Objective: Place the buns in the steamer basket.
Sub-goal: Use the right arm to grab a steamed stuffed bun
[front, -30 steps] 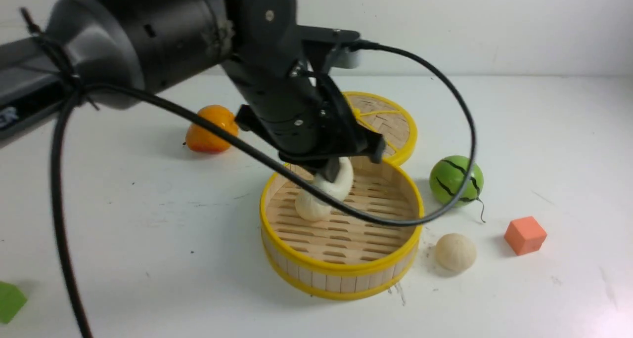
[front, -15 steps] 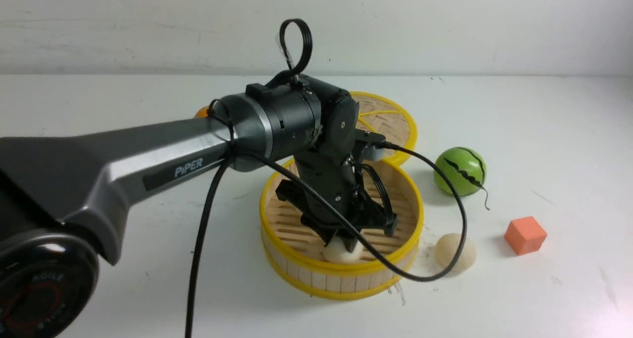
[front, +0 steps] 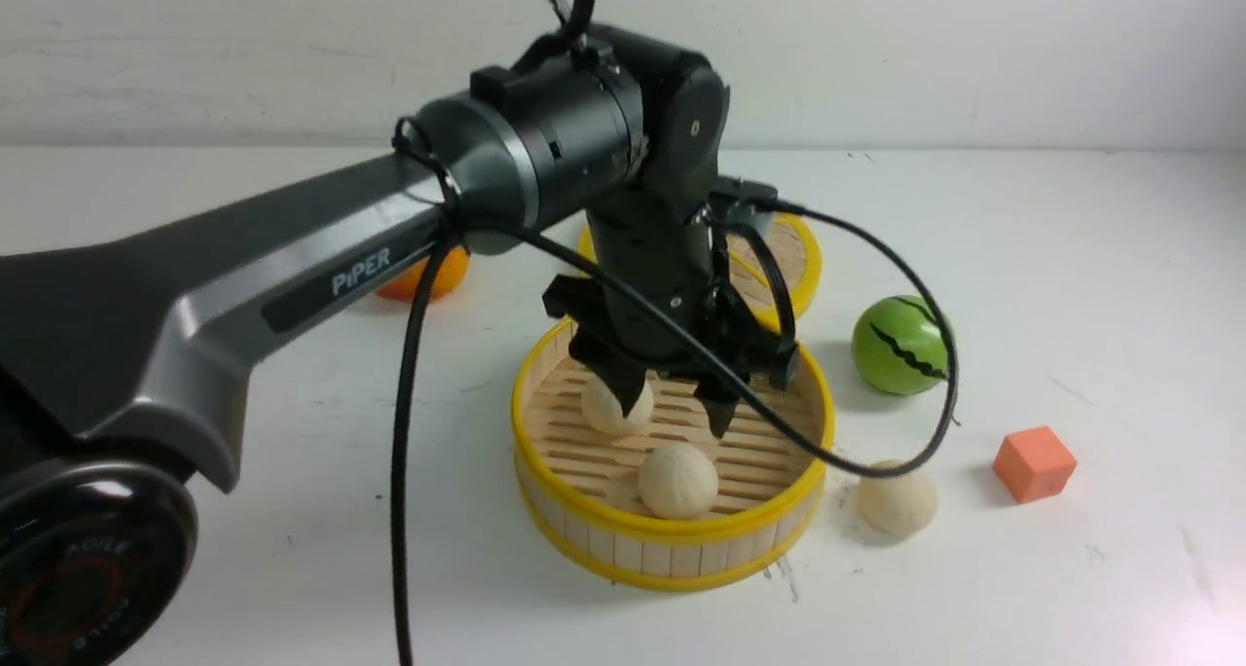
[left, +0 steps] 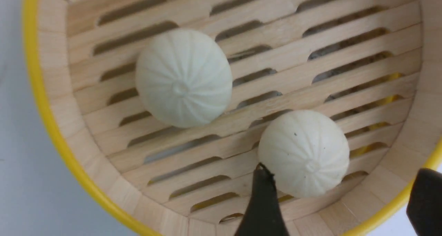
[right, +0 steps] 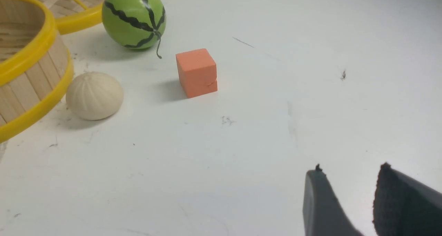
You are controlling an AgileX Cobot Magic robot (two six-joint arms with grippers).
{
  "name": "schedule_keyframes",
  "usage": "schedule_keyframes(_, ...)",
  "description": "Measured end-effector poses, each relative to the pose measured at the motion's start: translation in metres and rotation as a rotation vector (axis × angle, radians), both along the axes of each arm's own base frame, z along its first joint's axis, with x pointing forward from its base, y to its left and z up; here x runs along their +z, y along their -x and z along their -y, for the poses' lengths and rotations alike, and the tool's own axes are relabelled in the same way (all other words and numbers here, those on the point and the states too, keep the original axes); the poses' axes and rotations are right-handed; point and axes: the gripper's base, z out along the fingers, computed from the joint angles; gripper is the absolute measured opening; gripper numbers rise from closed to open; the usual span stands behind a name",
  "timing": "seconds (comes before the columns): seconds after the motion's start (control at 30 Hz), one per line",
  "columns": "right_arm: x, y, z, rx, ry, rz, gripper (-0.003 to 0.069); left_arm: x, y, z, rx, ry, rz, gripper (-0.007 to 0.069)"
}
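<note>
right gripper [right: 350, 172] shows only in its own wrist view: two dark fingers with a narrow gap, nothing between them, hanging over bare white table [front: 292, 510], well apart from every object. round shallow bamboo steamer basket [front: 672, 530] with slatted floor and yellow rims sits mid-table, upright. nearest thing in it is a cream-white round pleated front bun [front: 678, 479], resting on the slats close to the near wall. left gripper [front: 675, 405] points down into the basket just above and behind that bun, fingers [front: 718, 408] spread wide, nothing held. in the left wrist view one fingertip sits right beside the front bun; touching or not, cannot tell. second cream-white bun [front: 613, 408] lies on the slats further back, toward the left, partly hidden by the other finger, and is apart from the front bun. third cream-white bun [front: 897, 497] is outside, on the table just beside the basket's right wall; contact unclear. small orange foam cube [front: 1034, 463] is right of it, apart. further back, green ball striped like a watermelon [front: 900, 345] is near the basket's right side. flat woven lid with yellow rim [front: 793, 252] lies behind the basket, mostly hidden by the arm. orange round fruit [front: 448, 275] is back left, half hidden behind the left arm.
</note>
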Motion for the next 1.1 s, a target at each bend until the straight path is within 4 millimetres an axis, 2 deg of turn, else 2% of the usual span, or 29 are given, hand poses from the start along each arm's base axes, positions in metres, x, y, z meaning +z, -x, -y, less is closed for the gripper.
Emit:
schedule_keyframes(0.13,0.000,0.000,0.000,0.000,0.000,0.000,0.0239,0.058,0.020,-0.017,0.000,0.063,0.096,0.0514)
schedule_keyframes(0.17,0.000,0.000,0.000,0.000,0.000,0.000,0.0239,0.065,0.024,-0.020,0.001,0.072,0.108,0.0514)
schedule_keyframes(0.27,0.000,0.000,0.000,0.000,0.000,0.000,0.0239,0.132,0.057,-0.048,0.004,0.164,0.243,0.0512)
schedule_keyframes(0.33,0.000,0.000,0.000,0.000,0.000,0.000,0.0239,0.162,0.079,-0.066,0.006,0.206,0.307,0.0498)
schedule_keyframes(0.37,0.000,0.000,0.000,0.000,0.000,0.000,0.0239,0.163,0.081,-0.068,0.006,0.207,0.309,0.0493)
schedule_keyframes(0.4,0.000,0.000,0.000,0.000,0.000,0.000,0.0239,0.176,0.097,-0.081,0.007,0.228,0.337,0.0478)
schedule_keyframes(0.47,0.000,0.000,0.000,0.000,0.000,0.000,0.0239,0.183,0.118,-0.098,0.007,0.237,0.350,0.0443)
schedule_keyframes(0.53,0.000,0.000,0.000,0.000,0.000,0.000,0.0239,0.179,0.138,-0.114,0.007,0.227,0.337,0.0393)
schedule_keyframes(0.57,0.000,0.000,0.000,0.000,0.000,0.000,0.0239,0.175,0.139,-0.115,0.007,0.217,0.326,0.0382)
schedule_keyframes(0.63,0.000,0.000,0.000,0.000,0.000,0.000,0.0239,0.168,0.156,-0.128,0.006,0.210,0.317,0.0328)
schedule_keyframes(0.7,0.000,0.000,0.000,0.000,0.000,0.000,0.0239,0.147,0.177,-0.145,0.005,0.202,0.310,0.0217)
schedule_keyframes(0.8,0.000,0.000,0.000,0.000,0.005,0.000,0.0239,0.124,0.201,-0.164,0.004,0.209,0.323,0.0096)
schedule_keyframes(0.9,0.000,0.000,0.000,-0.002,0.010,-0.001,0.0239,0.099,0.226,-0.184,0.003,0.222,0.337,0.0000)
schedule_keyframes(0.97,0.000,0.000,0.000,-0.008,-0.035,0.003,0.0239,0.083,0.235,-0.191,0.002,0.223,0.337,-0.0014)
schedule_keyframes(1.03,0.001,0.000,-0.005,-0.032,-0.298,0.024,0.0239,0.059,0.253,-0.205,0.001,0.251,0.371,-0.0014)
schedule_keyframes(1.07,0.001,-0.001,-0.009,-0.049,-0.495,0.030,0.0239,0.050,0.260,-0.211,0.001,0.267,0.391,-0.0014)
schedule_keyframes(1.1,0.001,-0.001,-0.011,-0.050,-0.549,0.032,0.0239,0.046,0.263,-0.213,0.001,0.273,0.400,-0.0014)
